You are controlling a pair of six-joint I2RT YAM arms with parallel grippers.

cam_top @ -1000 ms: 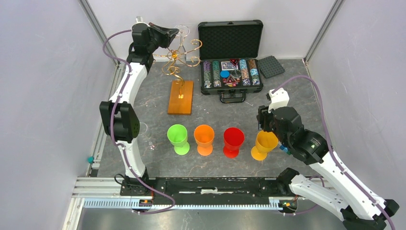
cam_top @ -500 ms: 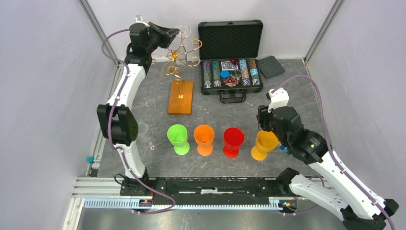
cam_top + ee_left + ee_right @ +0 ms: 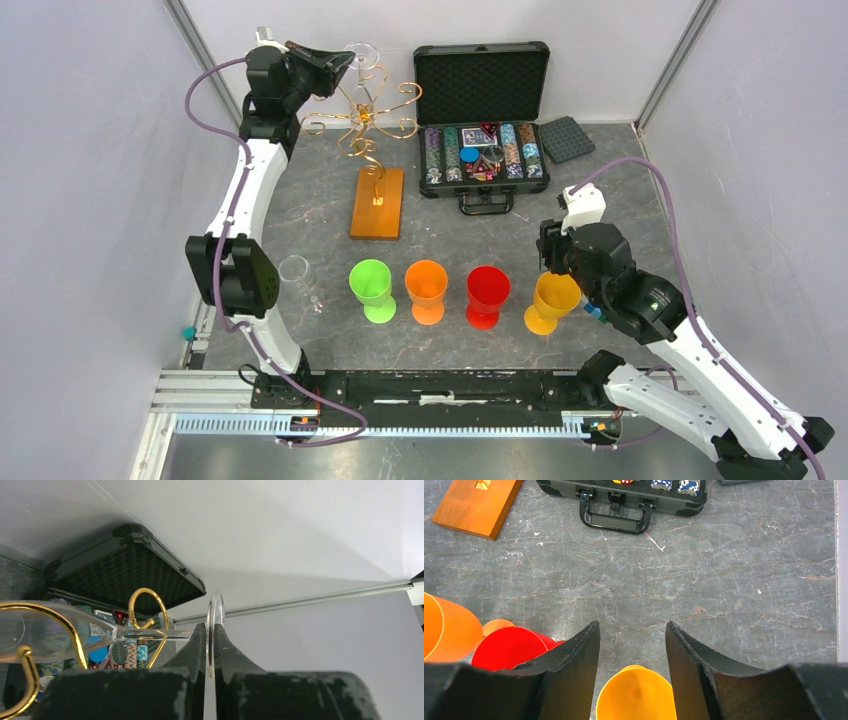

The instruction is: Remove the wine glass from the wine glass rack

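The wine glass rack (image 3: 365,118) is golden wire with curled arms on an orange wooden base (image 3: 378,203), at the back left. My left gripper (image 3: 335,62) is at the rack's top, shut on the round foot of a clear wine glass (image 3: 362,52). In the left wrist view the gripper (image 3: 210,626) pinches the foot (image 3: 215,611). The stem (image 3: 155,635) lies level past a gold curl (image 3: 145,595), and the bowl (image 3: 45,632) is at the left. My right gripper (image 3: 553,268) is open and empty above a yellow cup (image 3: 550,300).
An open black chip case (image 3: 483,120) stands right of the rack. Green (image 3: 371,287), orange (image 3: 427,290) and red (image 3: 488,293) cups stand in a row with the yellow one (image 3: 636,692). Another clear glass (image 3: 295,270) stands by the left arm. Walls enclose the table.
My left gripper has moved left and a little back, carrying the glass's foot with it. The right arm has not moved.
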